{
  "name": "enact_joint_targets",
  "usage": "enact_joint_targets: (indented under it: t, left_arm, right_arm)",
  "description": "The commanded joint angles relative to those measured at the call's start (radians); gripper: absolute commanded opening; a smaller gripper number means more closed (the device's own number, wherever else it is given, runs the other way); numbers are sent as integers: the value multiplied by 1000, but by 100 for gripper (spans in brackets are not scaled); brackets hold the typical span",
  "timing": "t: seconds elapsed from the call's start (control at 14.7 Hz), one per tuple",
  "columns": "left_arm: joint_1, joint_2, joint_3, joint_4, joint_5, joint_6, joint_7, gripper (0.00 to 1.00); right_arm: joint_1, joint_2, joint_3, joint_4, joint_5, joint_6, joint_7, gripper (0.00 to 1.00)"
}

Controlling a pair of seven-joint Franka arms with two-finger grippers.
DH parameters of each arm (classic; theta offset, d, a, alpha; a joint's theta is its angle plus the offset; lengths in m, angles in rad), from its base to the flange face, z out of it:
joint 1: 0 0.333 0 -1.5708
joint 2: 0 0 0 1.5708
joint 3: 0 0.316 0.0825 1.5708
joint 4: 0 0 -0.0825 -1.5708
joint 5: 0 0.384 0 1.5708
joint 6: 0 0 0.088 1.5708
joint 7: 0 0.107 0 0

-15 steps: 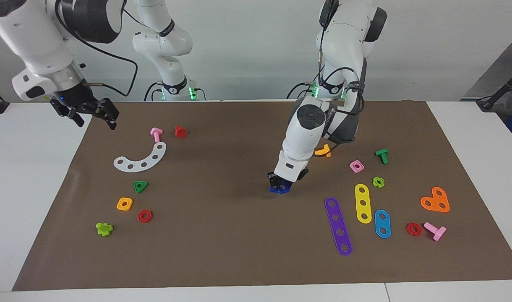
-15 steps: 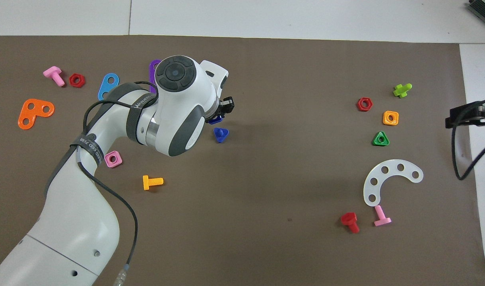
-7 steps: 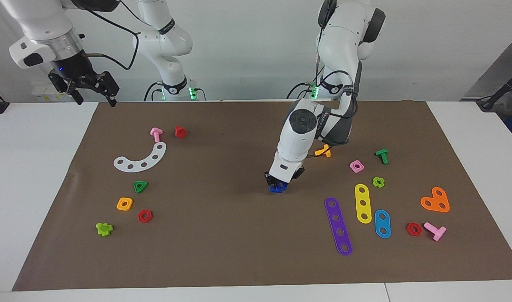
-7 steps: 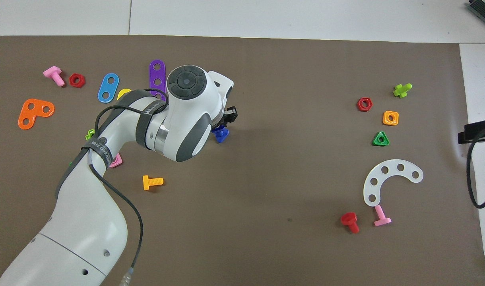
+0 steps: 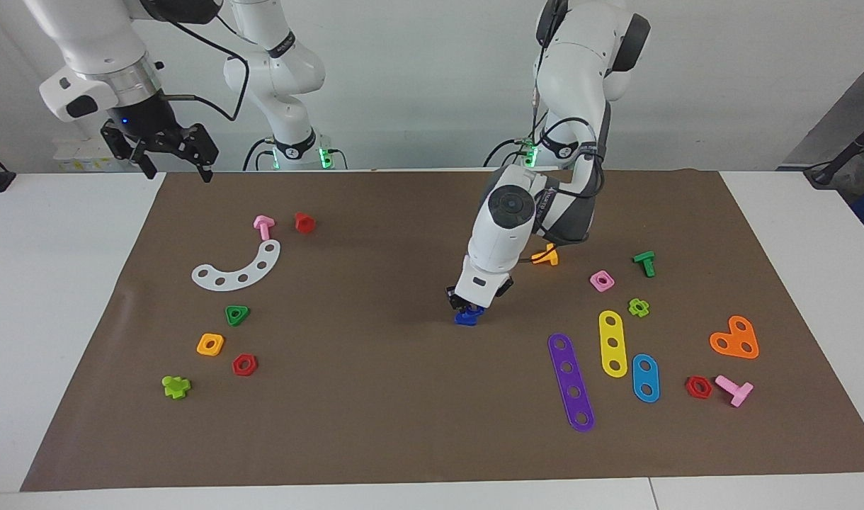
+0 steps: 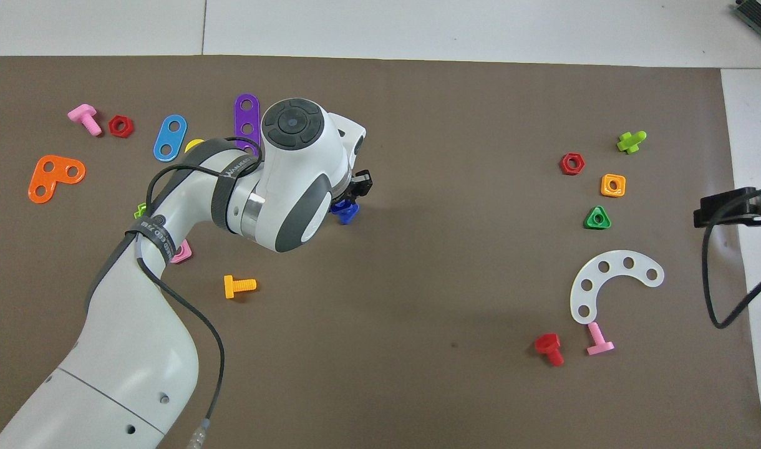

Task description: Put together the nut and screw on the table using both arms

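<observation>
The blue screw (image 5: 466, 319) stands on the brown mat (image 5: 375, 397) near the middle of the table, its triangular head down; it also shows in the overhead view (image 6: 347, 212). My left gripper (image 5: 469, 307) is right over it, shut on the blue nut (image 5: 474, 309), which sits at the top of the screw's shaft. The wrist hides most of the nut in the overhead view, where the left gripper (image 6: 350, 194) shows just above the screw. My right gripper (image 5: 177, 164) is open and empty, raised over the mat's side edge at the right arm's end (image 6: 733, 209), about halfway along it.
Loose toy parts lie at both ends of the mat: a white arc plate (image 5: 237, 268), green triangular nut (image 5: 237, 314) and orange square nut (image 5: 210, 344) at the right arm's end; an orange bolt (image 5: 546, 256), pink square nut (image 5: 601, 280) and purple strip (image 5: 571, 381) near the left arm.
My left gripper has moved only a little, bringing the nut right over the screw. My right gripper has risen and moved a little along the mat's side edge.
</observation>
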Motion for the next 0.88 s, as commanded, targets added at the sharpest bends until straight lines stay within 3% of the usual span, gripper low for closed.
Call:
enact_joint_targets:
  t: [0.0,0.82]
  left_arm:
    - [-12,-7,13,10,-22,-29,-10,12]
    - [-23,-14,12,-36,-30,-10,-34,10]
  right_arm:
    - [2,-25,4,-27,-23,1,19,100]
    - [-9,-29,4,-33,-8,-7,17,100]
